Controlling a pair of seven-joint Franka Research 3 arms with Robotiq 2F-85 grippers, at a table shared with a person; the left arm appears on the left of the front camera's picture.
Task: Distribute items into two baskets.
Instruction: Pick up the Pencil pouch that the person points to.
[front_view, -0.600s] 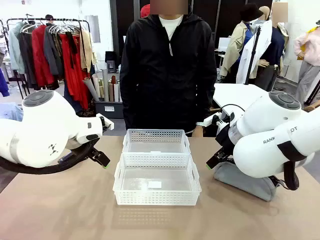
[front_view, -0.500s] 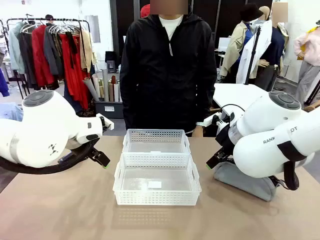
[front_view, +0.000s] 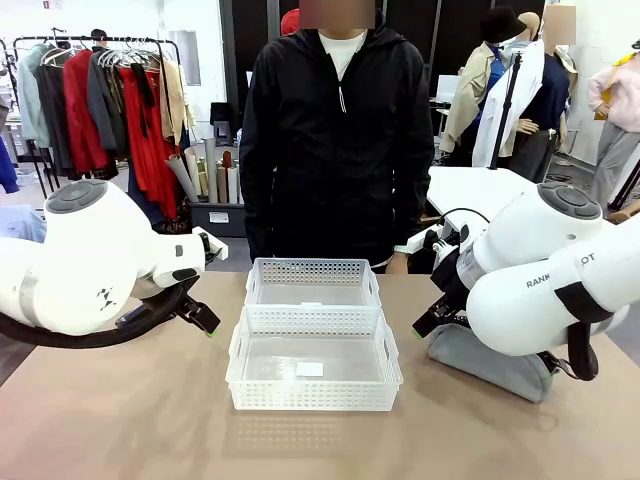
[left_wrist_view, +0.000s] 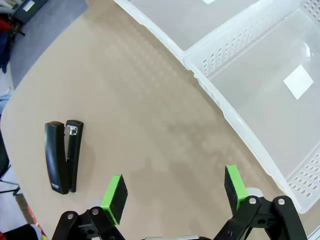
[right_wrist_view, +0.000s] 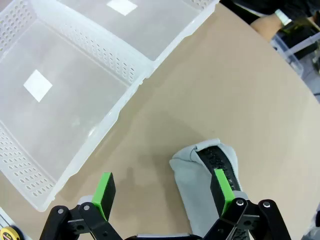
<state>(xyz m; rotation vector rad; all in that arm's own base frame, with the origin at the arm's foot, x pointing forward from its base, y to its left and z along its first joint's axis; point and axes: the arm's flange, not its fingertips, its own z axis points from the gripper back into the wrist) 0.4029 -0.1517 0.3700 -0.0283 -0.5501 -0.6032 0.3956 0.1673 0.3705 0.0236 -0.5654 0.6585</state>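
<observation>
1. Both of my grippers have their green pads spread wide and hold nothing. The left gripper (left_wrist_view: 175, 192) hovers over bare tan bench (front_view: 120, 430), and the right gripper (right_wrist_view: 164, 190) hovers over one end of the pouch (right_wrist_view: 192, 195).
2. The pouch is soft, rumpled grey fabric with a black zipper edge, lying near the bench's right edge.
3. The stapler (left_wrist_view: 62, 156) is slim, black and glossy, lying flat near the left edge.
4. Two white rectangular plastic baskets with perforated walls touch at mid-bench. One basket (front_view: 313, 400) is nearer me and the other basket (front_view: 312, 272) is farther.

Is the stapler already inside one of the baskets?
No, the black stapler lies on the bare table, off to the side of the white baskets.
</observation>
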